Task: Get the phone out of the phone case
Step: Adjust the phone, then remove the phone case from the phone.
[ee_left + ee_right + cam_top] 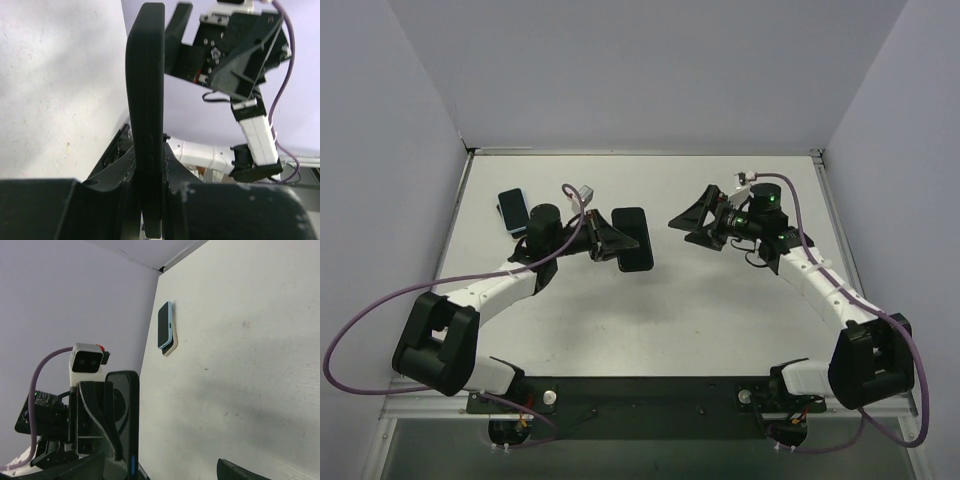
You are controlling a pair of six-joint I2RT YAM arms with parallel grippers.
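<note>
While it cannot be made out whether a handset sits inside, the black phone case [633,238] is clamped in the left gripper [612,242] near the table's middle. At its 3 o'clock the right gripper [680,230] hangs clear, fingers spread apart. A blue-edged phone [514,212] lies stacked on another flat item at 10 o'clock on the white table [720,320], with grey walls [640,70] around.

1. Black phone case [633,238]: dark rectangular slab, broad face up, long axis near-far, left of centre, clamped in left gripper [607,241]; contents unclear.
2. Blue-edged phone [514,211]: screen up, flat, far left.
</note>
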